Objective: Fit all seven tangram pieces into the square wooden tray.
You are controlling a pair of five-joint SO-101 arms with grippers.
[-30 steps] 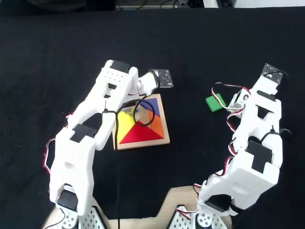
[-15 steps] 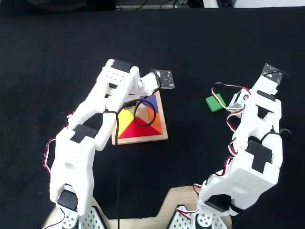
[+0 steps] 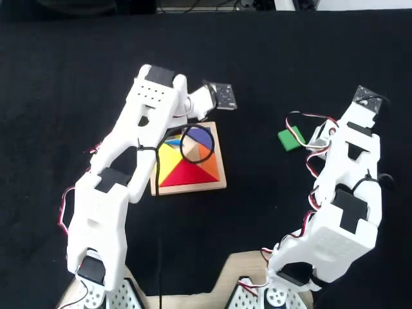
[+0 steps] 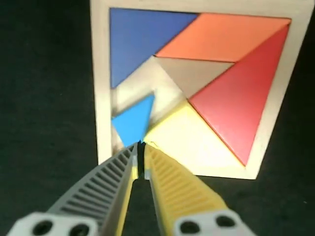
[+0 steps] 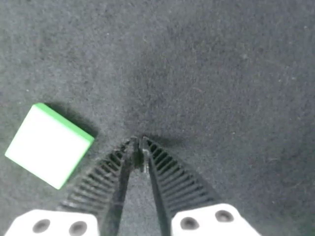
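Left end effector (image 4: 140, 147), pressed together, tip right at the corner of the small blue triangle (image 4: 133, 120), which lies skewed in the wooden tray (image 4: 101, 98) over a patch of bare wood. Closed like that, it looks set to nudge rather than lift (a poke suits a piece already inside the rim). The green square (image 5: 49, 145) lies out on the surface (image 5: 221, 73), just beside the right end effector (image 5: 139, 147), which is also pressed together and empty, probably parked until that gap opens.

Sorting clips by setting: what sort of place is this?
Probably a robotics lab bench: two white arms on a black-clothed table, a wooden tray of tangram pieces, cables at the far edge.
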